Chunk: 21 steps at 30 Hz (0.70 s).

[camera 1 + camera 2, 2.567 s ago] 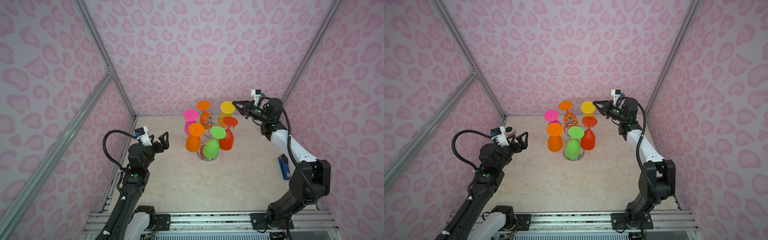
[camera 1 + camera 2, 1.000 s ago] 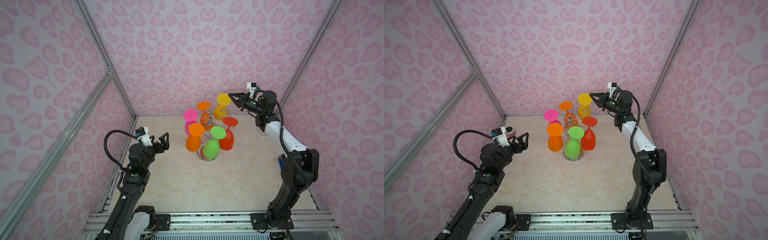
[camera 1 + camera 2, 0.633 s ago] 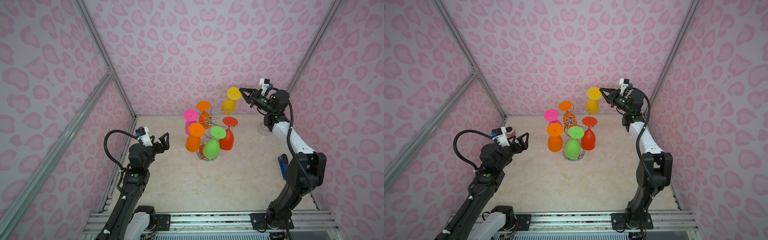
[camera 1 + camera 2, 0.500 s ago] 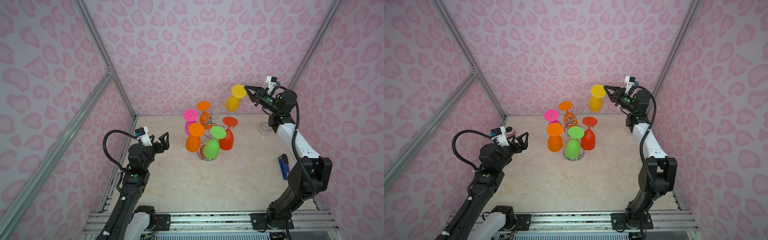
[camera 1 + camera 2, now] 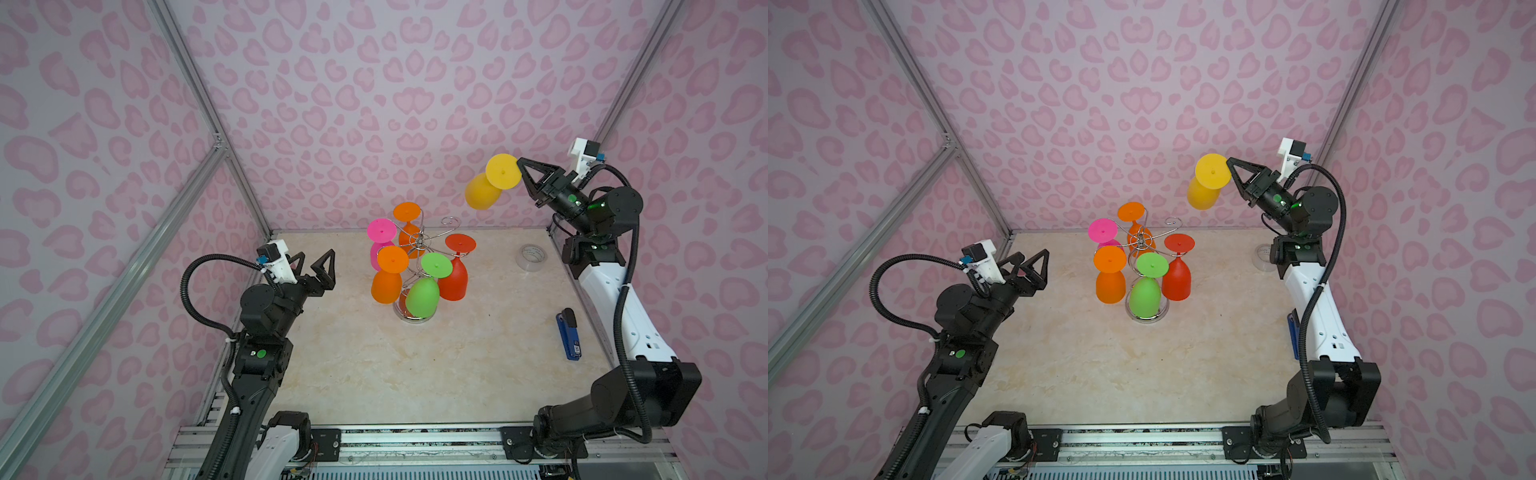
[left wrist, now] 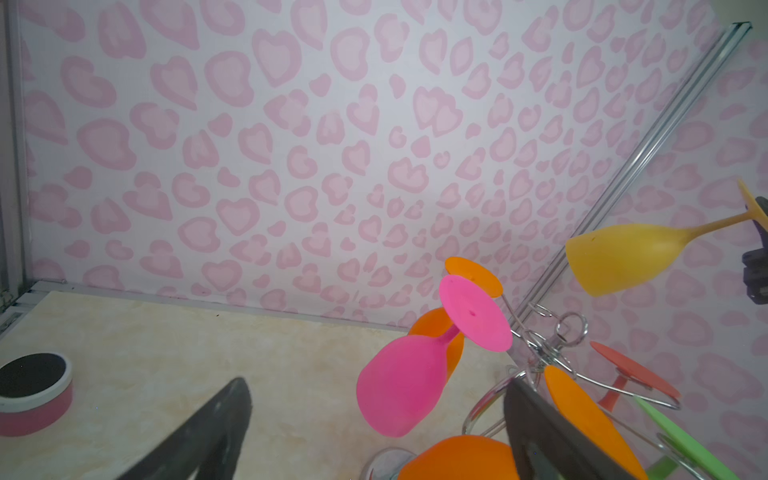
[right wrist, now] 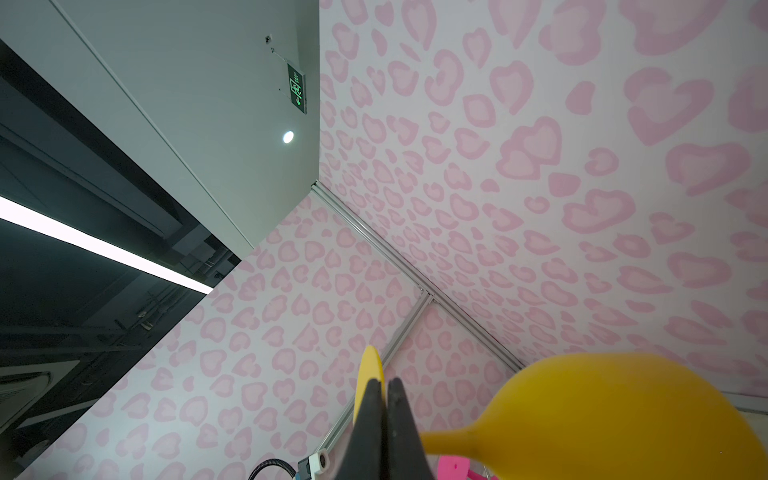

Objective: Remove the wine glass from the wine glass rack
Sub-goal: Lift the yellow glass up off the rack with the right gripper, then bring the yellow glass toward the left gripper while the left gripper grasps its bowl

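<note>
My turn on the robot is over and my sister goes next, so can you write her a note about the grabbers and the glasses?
The right gripper is shut on the foot of the yellow wine glass, holding it tilted in the air, clear of the wine glass rack.
The left gripper is open and empty, beside the rack.
Done: yellow glass is off; one hook is bare, five other glasses hang on the rack.
Left: probably set it down on the table.

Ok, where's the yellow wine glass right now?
In both top views the yellow wine glass is airborne, foot pinched in the right hand, up and right of the rack.
</note>
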Each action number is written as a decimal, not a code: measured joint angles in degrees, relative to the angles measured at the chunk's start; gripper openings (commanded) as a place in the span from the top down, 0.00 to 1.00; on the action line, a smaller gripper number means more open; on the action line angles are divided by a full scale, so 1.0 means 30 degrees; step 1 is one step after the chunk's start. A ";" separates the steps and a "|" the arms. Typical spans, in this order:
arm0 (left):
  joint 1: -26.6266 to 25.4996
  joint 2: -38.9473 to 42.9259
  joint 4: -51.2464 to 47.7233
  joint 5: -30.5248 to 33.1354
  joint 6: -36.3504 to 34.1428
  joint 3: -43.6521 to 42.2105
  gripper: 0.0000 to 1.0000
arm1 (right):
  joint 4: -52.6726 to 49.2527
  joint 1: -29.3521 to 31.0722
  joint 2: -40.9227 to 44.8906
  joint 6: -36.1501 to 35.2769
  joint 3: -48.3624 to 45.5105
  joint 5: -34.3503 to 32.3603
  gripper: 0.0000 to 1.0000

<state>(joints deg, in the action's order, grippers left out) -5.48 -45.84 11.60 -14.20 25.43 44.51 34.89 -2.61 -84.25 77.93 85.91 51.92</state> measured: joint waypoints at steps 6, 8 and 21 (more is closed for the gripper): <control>-0.0364 -0.0634 0.0969 -0.1770 0.0714 0.2098 0.03 | 0.1137 0.1231 0.1209 0.0474 0.0007 -0.0466 1.00; -0.0510 -0.0984 0.1603 -0.2484 0.1049 0.2754 0.03 | 0.1217 0.1894 0.1297 0.0474 0.0226 -0.0525 1.00; -0.1326 -0.5734 0.6492 -0.7679 0.3541 0.4962 0.06 | 0.5741 0.6142 -0.0823 0.3432 0.1078 -0.1304 1.00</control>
<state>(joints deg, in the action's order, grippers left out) -9.45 -63.05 31.07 -37.23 36.05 59.40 52.12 15.81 -86.72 88.23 89.14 48.01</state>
